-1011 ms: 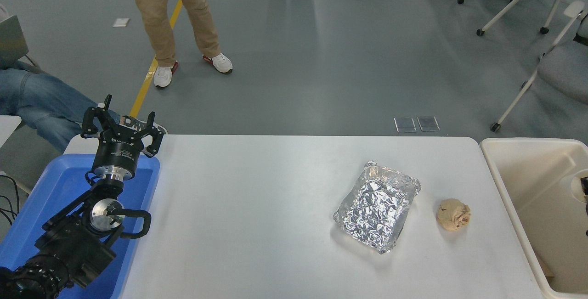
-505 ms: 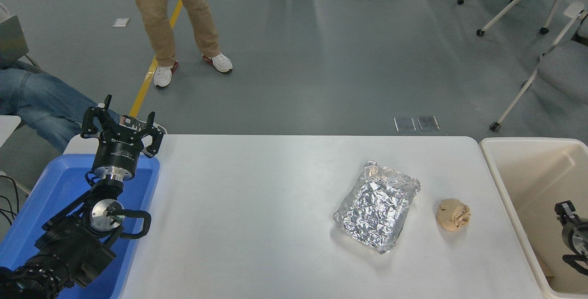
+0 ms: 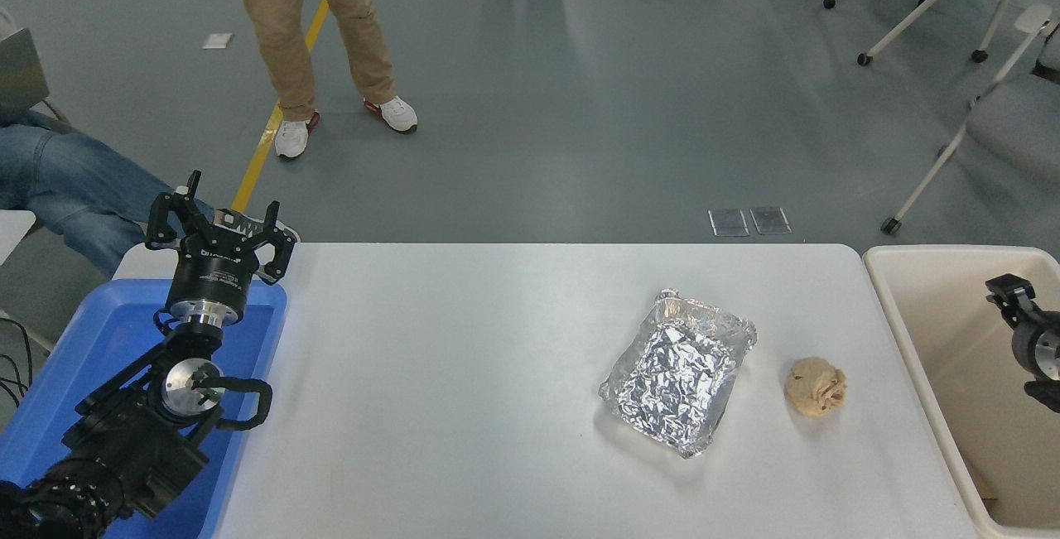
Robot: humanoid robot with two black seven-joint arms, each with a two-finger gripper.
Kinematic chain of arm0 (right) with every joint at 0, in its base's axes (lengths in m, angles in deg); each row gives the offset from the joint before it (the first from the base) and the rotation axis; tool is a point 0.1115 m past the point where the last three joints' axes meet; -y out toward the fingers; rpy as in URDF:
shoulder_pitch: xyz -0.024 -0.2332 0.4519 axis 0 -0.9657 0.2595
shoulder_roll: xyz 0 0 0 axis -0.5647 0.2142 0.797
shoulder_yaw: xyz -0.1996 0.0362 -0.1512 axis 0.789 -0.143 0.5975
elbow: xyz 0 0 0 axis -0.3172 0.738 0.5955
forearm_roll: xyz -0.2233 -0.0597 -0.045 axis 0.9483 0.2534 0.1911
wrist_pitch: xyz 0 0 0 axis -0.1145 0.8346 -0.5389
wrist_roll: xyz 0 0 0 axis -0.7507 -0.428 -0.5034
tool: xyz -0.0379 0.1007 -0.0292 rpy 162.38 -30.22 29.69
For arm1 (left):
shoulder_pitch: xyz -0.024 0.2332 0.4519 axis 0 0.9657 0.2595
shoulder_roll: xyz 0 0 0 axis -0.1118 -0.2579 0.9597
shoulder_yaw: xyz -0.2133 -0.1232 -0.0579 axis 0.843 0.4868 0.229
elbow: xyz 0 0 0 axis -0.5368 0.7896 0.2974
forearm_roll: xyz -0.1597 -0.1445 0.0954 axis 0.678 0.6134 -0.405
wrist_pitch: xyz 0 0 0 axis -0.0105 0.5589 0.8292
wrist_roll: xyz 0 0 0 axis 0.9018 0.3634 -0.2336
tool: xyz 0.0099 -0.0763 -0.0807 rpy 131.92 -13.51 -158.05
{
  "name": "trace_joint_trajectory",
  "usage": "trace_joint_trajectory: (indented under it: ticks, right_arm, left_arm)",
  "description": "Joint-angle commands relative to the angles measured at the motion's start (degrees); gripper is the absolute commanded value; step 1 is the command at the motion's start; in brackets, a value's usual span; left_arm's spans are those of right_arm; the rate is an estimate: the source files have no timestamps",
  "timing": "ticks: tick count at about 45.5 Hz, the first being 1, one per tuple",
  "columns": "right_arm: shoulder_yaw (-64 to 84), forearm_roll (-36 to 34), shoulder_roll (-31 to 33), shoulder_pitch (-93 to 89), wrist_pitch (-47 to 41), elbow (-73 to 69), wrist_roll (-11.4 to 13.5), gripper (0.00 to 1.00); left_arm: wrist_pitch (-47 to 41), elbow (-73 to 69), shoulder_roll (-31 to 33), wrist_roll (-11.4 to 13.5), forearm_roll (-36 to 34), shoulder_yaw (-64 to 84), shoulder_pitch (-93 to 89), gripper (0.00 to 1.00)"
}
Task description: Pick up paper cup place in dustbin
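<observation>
The dustbin (image 3: pixel 911 332) is a large beige bin standing off the table's right end. No paper cup shows; the part of the bin's inside that I see holds no cup. My right gripper (image 3: pixel 1012 291) comes in from the right edge above the bin's opening, mostly cut off by the picture's edge. My left gripper (image 3: pixel 219 220) is open and empty, parked over the blue tray (image 3: pixel 116 332) at the lower left.
A crumpled foil sheet (image 3: pixel 679 369) and a tan paper ball (image 3: pixel 816 387) lie on the white table (image 3: pixel 455 373), right of its middle. A person stands beyond the far side, another sits at the left. Wheeled chairs are at the top right.
My right gripper showed lower down at the right edge half a second ago, and has since moved up the picture over the bin. A pale round thing beside it a second ago is gone.
</observation>
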Motion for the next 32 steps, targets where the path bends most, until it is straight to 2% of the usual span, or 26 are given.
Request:
trace_joint_trajectory:
  ticks: [1,9,18,32]
  right_arm:
    - [5.92,10.83,-3.79,16.69,-12.32,-7.39,0.01,1.0]
    - [6.45,14.45,-6.17,22.76,-14.26,-13.0,0.1,1.0]
    - [13.47,15.68,-5.91,34.53,-15.23,-30.4,0.1,1.0]
    - [21.3,15.86,-0.29,51.76,-19.8,-51.06,0.18,1.0]
  left_arm:
    - [0.0,0.0,0.03,-0.01,0.0,0.0,-0.02,0.99]
    - [0.0,0.0,0.03,-0.01,0.0,0.0,-0.01,0.99]
    - [0.0,0.0,0.03,-0.01,0.0,0.0,-0.02,0.99]
    - [0.0,-0.09,0.03,0.08,0.0,0.0,0.07,0.99]
